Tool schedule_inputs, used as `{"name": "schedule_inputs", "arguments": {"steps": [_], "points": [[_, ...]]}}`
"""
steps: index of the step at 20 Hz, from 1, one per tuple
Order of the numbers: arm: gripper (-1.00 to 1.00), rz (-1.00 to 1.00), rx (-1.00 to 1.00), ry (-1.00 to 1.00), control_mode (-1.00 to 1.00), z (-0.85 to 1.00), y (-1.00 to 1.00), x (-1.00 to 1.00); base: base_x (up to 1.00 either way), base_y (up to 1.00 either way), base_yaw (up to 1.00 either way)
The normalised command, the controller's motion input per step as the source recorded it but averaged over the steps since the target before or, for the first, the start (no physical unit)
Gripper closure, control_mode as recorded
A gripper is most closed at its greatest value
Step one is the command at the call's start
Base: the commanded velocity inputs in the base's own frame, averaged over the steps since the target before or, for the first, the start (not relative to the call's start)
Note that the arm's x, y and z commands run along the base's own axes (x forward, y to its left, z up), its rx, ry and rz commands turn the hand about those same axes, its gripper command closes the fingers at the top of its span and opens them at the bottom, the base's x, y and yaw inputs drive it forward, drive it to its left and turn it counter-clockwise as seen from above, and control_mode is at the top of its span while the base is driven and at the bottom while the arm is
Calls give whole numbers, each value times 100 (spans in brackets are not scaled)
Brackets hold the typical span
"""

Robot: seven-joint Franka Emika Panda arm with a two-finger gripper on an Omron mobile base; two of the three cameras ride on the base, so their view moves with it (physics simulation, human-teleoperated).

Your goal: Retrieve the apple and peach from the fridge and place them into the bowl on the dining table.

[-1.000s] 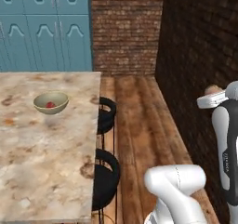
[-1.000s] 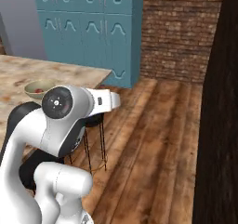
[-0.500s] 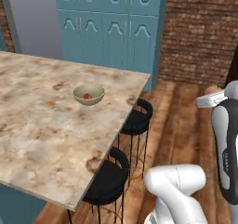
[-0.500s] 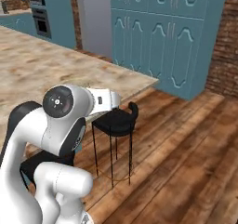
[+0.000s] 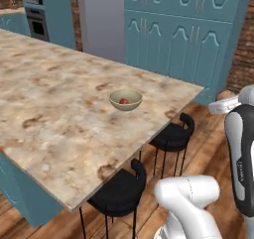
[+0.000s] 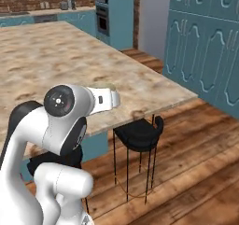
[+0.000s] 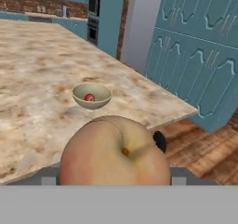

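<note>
Gripping peach, stem pit facing camera; apple in bowl.

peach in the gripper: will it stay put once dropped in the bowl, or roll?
The peach looks round and smooth, so it would probably roll on a flat top. The bowl is shallow but curved, which should cup it. The apple already sits inside, so the peach may nudge it and settle against it.
</note>
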Motion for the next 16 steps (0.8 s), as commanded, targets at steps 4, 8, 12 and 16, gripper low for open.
{"name": "schedule_inputs", "arguments": {"steps": [4, 8, 12, 16], "points": [[100, 0, 0, 0, 100, 0, 0, 0, 100, -89, 40], [100, 0, 0, 0, 100, 0, 0, 0, 97, -100, 35], [100, 0, 0, 0, 100, 0, 0, 0, 83, -100, 33], [100, 0, 0, 0, 100, 0, 0, 0, 69, -100, 38]]}}
